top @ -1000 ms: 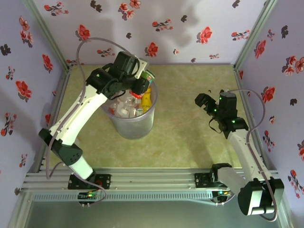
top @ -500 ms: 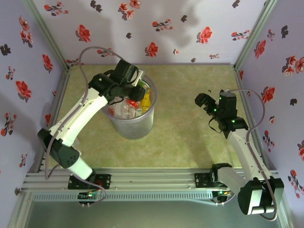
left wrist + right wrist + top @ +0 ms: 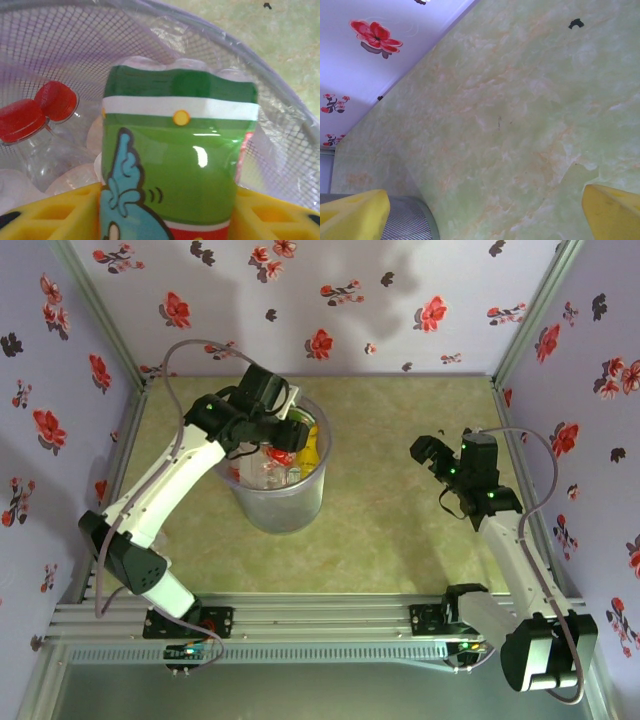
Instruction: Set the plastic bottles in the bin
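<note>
From where I stood, the left gripper (image 3: 284, 430) hung right over the mouth of the large round translucent grey plastic bucket (image 3: 300, 508), which sat on the pale green marbled tabletop (image 3: 400, 530) towards the far left, near the flowered wall (image 3: 350, 290). Its yellow finger pads (image 3: 50, 215) were opening on either side of a clear plastic bottle with a green, white-striped label (image 3: 175, 150), and the bottle's far end pointed down inside the rim towards the meshed wall of the bucket. Other bottles already lay heaped in the bucket beneath it: two clear ones with red caps (image 3: 55, 100) side by side to the left, some pale rounded ones lower down, and a yellow bottle (image 3: 310, 445) leaning against the right side. The right gripper (image 3: 428, 453) hovered well apart from the bucket, above bare tabletop on the right-hand side, with its yellow fingers (image 3: 350, 210) spread wide and nothing between them.
</note>
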Robot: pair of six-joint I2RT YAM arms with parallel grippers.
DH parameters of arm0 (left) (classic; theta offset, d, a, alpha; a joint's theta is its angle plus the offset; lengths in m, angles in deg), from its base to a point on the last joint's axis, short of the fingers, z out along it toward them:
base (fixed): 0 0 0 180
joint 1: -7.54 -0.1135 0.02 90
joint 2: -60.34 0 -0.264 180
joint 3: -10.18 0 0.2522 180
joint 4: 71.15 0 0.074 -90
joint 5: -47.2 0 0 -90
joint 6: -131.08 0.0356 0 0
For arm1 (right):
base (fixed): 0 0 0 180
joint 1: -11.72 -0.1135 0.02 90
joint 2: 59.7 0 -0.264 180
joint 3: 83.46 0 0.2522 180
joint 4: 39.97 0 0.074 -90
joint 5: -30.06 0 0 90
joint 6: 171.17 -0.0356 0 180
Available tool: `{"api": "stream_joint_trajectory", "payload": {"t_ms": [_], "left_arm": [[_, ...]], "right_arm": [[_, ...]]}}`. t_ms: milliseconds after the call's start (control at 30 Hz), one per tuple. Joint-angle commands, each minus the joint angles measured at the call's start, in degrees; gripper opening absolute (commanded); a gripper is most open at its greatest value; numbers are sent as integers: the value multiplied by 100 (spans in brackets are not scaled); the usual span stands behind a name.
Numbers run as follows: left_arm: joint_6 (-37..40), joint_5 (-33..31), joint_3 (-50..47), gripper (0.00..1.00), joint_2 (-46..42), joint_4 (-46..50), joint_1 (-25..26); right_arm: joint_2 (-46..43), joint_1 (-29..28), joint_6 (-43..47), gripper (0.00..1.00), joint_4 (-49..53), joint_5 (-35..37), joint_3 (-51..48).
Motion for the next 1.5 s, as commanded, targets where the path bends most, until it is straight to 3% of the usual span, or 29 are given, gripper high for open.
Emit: {"api": "stream_joint_trajectory", "payload": {"t_ms": [0,233,567,867,1000,1367,1467], "left_arm": [[-85,161,255,59,-245,174,-26],[-98,223,-97,54,-528,-326,-95],[-352,313,-530,35,-495,-646,-115],[-466,335,-713,31,-706,-717,-132],[-453,340,-636,39,-816,-746,-185],[-358,432,-419,80,-858,-574,-251],[-346,432,-428,84,-865,-582,-262]], "right_arm": [[33,40,-87,99,-157,-87,-32],[95,40,-108,99,-186,-152,-1],[151,40,-44,99,-209,-150,-32],[162,40,-51,99,-261,-170,-62],[163,40,-72,99,-266,-161,-64],[191,40,-97,99,-314,-186,-85],[183,40,-95,99,-310,-184,-85]]}}
